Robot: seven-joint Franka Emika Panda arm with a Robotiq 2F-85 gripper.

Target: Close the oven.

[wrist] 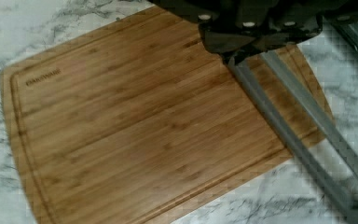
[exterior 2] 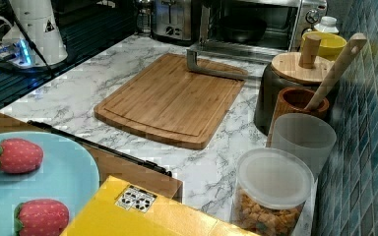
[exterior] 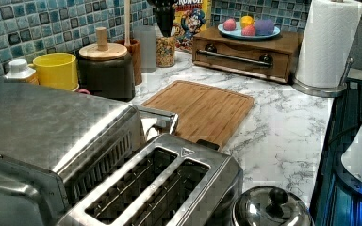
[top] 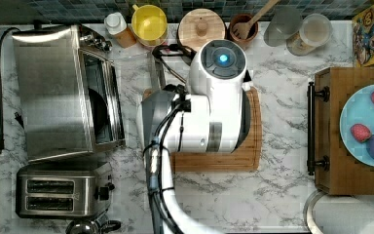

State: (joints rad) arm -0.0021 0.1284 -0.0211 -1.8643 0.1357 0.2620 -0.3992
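Oven (top: 53,92) sits w/ door dropped open, just beside the two-slot toaster (top: 61,195) on the marble desk (top: 282,185); bar handle (exterior 2: 216,69) overhangs the cutting board's (exterior 2: 172,98) edge. Hand (wrist: 242,51) is above the handle; it's practically closed.

On the marble table (exterior: 283,136) a wooden cutting board (exterior: 202,110) lies flat, with the oven (exterior: 42,127) and a two-slot toaster (exterior: 160,188) in the left view's foreground. Behind stand a yellow cup (exterior: 56,70), a lidded dark jar (exterior: 106,70), a cereal box (exterior: 191,21) and a paper towel roll (exterior: 327,44).
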